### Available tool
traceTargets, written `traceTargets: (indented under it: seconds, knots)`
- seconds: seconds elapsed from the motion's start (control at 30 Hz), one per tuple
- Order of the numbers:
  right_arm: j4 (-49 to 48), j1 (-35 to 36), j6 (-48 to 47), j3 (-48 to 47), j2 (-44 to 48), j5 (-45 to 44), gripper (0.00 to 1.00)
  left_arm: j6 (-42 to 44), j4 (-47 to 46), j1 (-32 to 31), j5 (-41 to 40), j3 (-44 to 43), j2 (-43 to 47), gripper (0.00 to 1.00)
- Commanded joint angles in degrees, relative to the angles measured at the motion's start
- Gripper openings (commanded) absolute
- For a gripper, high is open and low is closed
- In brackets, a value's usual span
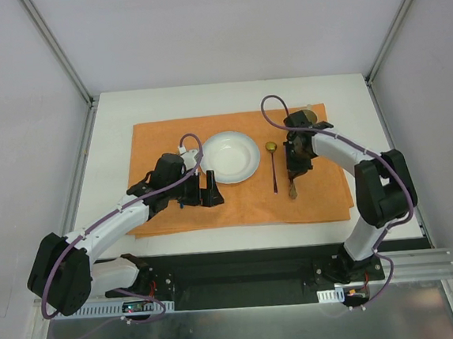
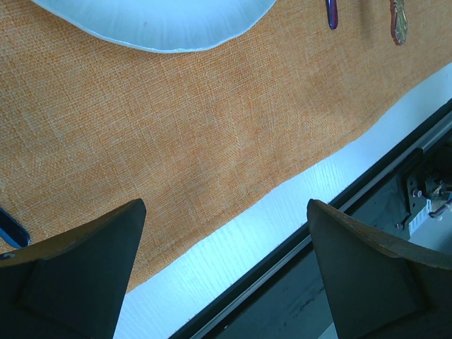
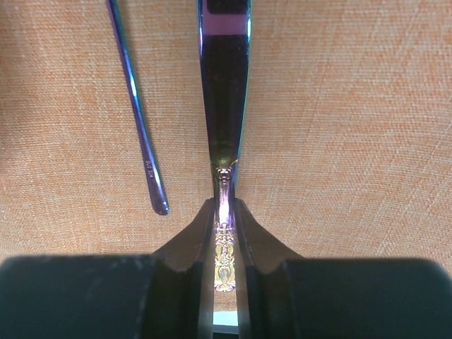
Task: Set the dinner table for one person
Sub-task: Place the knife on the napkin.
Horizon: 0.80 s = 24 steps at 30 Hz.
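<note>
My right gripper is clenched on the ornate gold handle of what looks like a knife, pinching it near where the handle meets the blade. The flat, iridescent blade runs straight out ahead of my fingers toward the far side of the table. The knife is over the orange placemat, just to the right of the spoon. The spoon in turn lies just right of the white plate, so it sits between the plate and the knife. What the next move turns on is the knife's long axis. It runs near to far, almost parallel to the spoon's handle, with the handle end toward my bases and reaching a touch nearer than the spoon's tip. I judge the line is already right for setting the knife down beside the spoon, so I need only open and back off without swinging it. I cannot tell from here whether the blade already rests on the cloth or hangs just above it. My left gripper is fully released and holds nothing. It hovers over the placemat near the left side of the plate, well apart from the knife, so the right arm is the one placed for this.
</note>
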<state>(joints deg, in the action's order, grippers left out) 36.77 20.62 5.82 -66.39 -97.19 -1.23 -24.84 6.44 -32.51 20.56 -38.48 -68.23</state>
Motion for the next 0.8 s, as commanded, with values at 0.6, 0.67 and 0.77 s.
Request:
traceTargets:
  seconds: [0.6,0.67,0.77]
  knots:
    - [0.40,0.65,-4.77,-10.51,-9.60,-3.68,0.01,-0.30,-0.90,0.70,0.54,0.42,1.25,0.99]
    - [0.23,0.65,-4.86,-10.43,-9.78,-3.86,0.01,-0.30,-0.90,0.78,0.54,0.42,1.17,0.99]
    - [-0.30,0.21,-4.86,-10.16,-9.86,-3.86,0.01,-0.30,-0.81,0.78,0.45,0.33,0.99,0.99]
